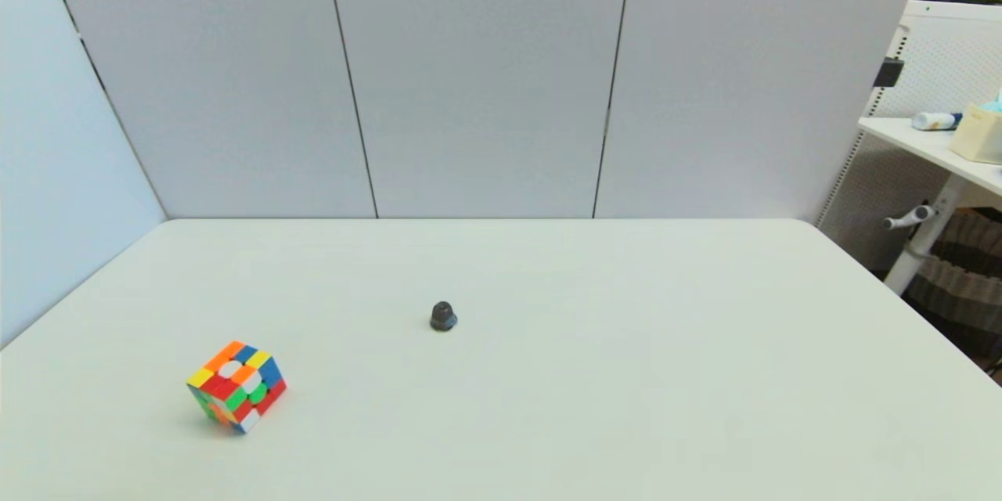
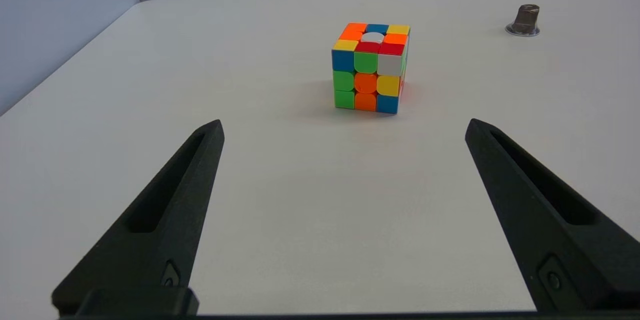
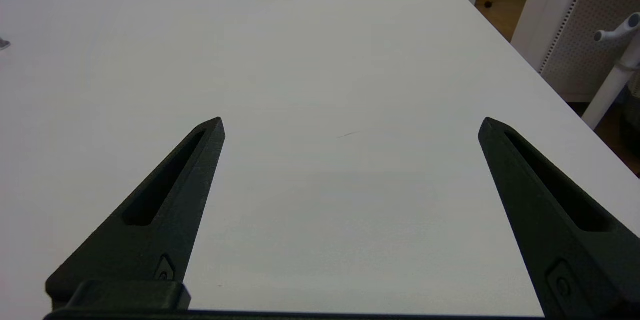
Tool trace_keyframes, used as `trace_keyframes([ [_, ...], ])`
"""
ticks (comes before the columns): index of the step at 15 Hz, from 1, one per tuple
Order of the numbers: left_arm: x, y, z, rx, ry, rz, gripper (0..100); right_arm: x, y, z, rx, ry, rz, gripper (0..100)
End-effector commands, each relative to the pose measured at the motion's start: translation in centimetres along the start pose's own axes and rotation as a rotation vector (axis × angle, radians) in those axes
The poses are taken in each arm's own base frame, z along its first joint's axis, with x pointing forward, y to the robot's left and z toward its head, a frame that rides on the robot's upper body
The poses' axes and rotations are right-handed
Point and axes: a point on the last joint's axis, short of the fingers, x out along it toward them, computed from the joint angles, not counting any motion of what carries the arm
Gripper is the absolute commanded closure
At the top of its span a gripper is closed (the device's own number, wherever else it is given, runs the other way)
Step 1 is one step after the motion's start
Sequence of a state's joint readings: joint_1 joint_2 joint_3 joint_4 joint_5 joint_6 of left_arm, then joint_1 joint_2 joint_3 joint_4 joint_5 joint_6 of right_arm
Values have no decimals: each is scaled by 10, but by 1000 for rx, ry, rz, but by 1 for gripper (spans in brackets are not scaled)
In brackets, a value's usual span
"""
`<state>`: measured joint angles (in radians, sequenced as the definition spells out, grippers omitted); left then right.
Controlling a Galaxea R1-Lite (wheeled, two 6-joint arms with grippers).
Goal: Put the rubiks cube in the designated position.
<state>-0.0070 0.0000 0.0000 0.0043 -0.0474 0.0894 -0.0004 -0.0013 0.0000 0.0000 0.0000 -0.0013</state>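
Note:
The rubiks cube (image 1: 236,386), a scrambled cube of bright squares, rests on the white table (image 1: 626,376) at the front left. The left wrist view shows the same cube (image 2: 370,67) a short way ahead of my left gripper (image 2: 345,127), whose fingers stand wide open with nothing between them. My right gripper (image 3: 350,125) is also open and holds nothing, hovering over bare table on the right side. Neither arm appears in the head view.
A small dark grey dome-shaped knob (image 1: 443,316) sits near the table's middle, to the right of the cube and farther back, and it shows too as the knob (image 2: 523,20) in the left wrist view. Grey panels wall the back and left. A white desk (image 1: 931,145) stands off the right edge.

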Motion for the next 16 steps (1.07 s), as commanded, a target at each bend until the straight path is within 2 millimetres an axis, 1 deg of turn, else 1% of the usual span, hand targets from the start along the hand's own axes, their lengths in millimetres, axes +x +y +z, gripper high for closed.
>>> trace_keyframes([
  [1,0,0,0,0,2,1,0,0,0,0,0,1,0,0],
  [16,0,0,0,-1,3,0,0,0,0,0,0,1,-1,0],
])
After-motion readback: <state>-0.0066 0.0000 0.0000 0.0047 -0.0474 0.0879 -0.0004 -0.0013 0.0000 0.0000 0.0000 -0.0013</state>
